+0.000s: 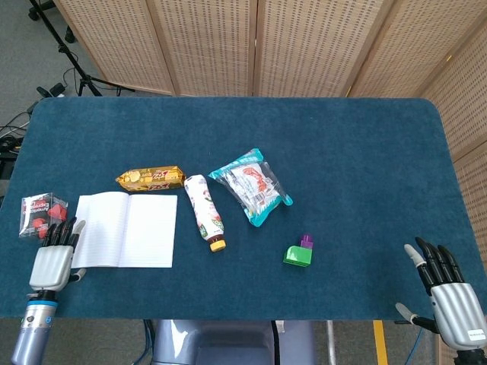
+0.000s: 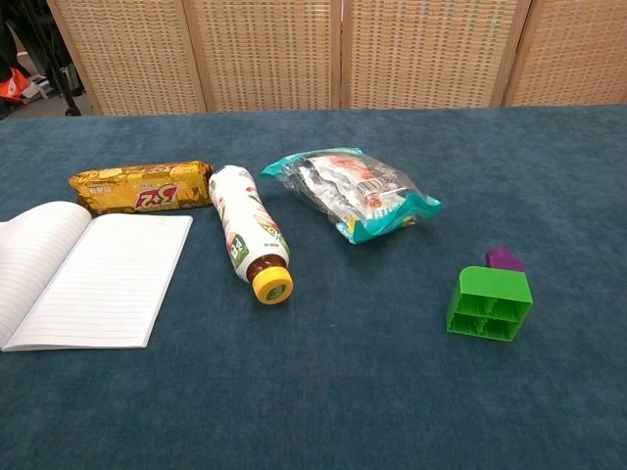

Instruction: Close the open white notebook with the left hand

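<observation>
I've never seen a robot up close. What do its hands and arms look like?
Each hand, the left hand and the right hand, has a ribbed silver-grey back and dark fingers, some pale-tipped. The left wrist is a silver cylinder with a blue band; the right hand bears a small marking.
</observation>
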Tool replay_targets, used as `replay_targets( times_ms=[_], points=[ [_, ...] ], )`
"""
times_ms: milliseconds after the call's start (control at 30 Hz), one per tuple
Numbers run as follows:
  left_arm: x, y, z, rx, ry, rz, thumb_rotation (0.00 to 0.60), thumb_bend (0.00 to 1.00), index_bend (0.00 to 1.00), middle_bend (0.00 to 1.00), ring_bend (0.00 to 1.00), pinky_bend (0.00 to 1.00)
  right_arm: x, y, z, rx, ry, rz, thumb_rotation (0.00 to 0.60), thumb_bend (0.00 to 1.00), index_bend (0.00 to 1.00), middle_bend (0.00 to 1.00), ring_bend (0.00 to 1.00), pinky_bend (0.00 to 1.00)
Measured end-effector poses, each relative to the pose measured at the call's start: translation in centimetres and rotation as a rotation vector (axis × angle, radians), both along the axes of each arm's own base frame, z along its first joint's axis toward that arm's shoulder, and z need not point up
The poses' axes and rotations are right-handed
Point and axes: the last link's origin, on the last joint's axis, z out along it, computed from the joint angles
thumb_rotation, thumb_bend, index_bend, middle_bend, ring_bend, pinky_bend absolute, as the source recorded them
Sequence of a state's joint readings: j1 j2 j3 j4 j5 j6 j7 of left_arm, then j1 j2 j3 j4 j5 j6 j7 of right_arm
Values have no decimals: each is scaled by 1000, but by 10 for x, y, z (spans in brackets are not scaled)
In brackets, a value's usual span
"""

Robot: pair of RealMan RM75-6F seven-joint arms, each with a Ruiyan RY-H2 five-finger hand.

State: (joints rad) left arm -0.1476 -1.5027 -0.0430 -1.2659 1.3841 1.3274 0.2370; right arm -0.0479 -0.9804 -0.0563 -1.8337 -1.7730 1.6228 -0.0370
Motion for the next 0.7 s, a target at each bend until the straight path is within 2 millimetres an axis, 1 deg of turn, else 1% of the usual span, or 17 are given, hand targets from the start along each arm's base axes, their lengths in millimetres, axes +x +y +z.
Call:
replay_targets(
  times_ms=[333, 700],
  points=[
    [-5, 2, -2, 4, 37, 5, 600, 160, 0, 0, 0, 0, 1, 1, -2, 5, 4, 6, 600, 41, 0, 0, 0, 0],
    [-6, 3, -3, 12, 60, -9, 600, 172, 0, 0, 0, 0, 2, 1, -2, 6, 3, 9, 600, 41, 0, 0, 0, 0]
  ],
)
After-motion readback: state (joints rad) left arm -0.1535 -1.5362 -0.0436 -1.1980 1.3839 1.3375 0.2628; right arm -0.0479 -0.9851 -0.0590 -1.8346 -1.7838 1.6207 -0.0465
